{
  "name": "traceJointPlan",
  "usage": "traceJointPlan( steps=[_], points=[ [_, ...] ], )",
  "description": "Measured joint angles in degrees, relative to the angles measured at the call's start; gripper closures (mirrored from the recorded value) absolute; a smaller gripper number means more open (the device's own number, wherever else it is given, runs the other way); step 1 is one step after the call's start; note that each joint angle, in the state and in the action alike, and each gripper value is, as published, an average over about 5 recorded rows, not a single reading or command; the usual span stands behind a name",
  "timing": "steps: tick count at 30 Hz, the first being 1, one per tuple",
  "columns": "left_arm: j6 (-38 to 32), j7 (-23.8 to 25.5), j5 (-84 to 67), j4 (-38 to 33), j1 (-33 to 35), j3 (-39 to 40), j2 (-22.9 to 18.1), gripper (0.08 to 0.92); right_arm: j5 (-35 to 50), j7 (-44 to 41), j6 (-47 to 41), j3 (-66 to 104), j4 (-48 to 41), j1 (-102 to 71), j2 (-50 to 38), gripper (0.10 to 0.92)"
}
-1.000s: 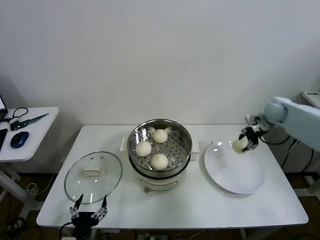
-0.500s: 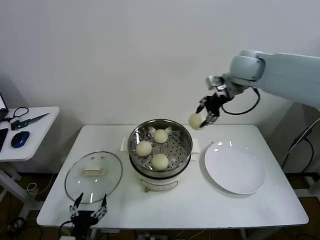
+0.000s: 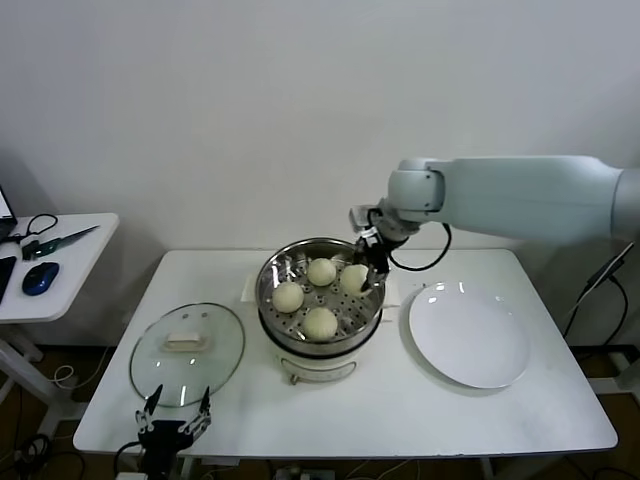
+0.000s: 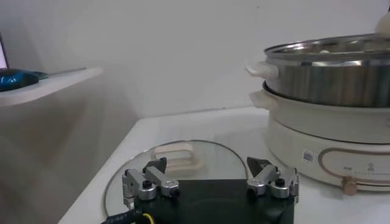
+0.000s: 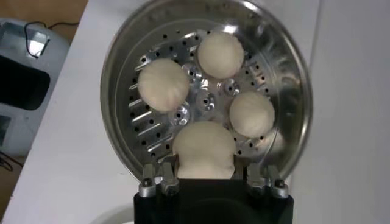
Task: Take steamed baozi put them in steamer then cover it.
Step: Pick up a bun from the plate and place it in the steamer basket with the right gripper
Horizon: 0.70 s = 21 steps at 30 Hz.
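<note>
- Three baozi (image 3: 319,322) lay on the perforated tray inside the steamer (image 3: 300,355); a fourth baozi (image 3: 354,278) hung just above the tray's free spot, on the side toward the plate (image 3: 468,338).
- The right tool (image 3: 366,266) was pinching that fourth bun from both sides, over the steamer's tray.
- In the right wrist view the held bun (image 5: 203,150) sat between the fingers (image 5: 151,182), close to its neighbours (image 5: 251,113).
- The cover (image 3: 187,352) lay flat on the table (image 3: 400,410) beside the steamer, on the side away from the plate, handle up.
- The left tool (image 3: 176,424) rested with its fingers spread at the table's near edge, just in front of the cover.
- Risks, as I judged them: released from too high, the bun could roll against a neighbour or lodge on the rim; a soft bun might cling to one finger and lift out again when the tool withdraws.
- A bun riding high or on the rim would likely keep the cover from seating.
</note>
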Motion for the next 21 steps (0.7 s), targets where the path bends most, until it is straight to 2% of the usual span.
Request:
traceJointPlan(
  steps=[11,18,21],
  points=[
    [-0.15,-0.05,0.01,0.41,-0.14,-0.01,-0.08,0.177,-3.39,2.39,-0.96,1.57,-3.31,-6.26,1.91,0.399],
    [-0.15,-0.15,0.0,0.34,0.02,-0.16,-0.23,0.177,-3.04,2.72,-0.4,2.85,-4.07,-7.68,2.19,0.238],
    [-0.12,-0.25,0.0,0.16,0.1,-0.18,-0.39,0.177,-2.25,1.85,0.42,3.07,-4.24,-6.93,1.82,0.208]
  ],
)
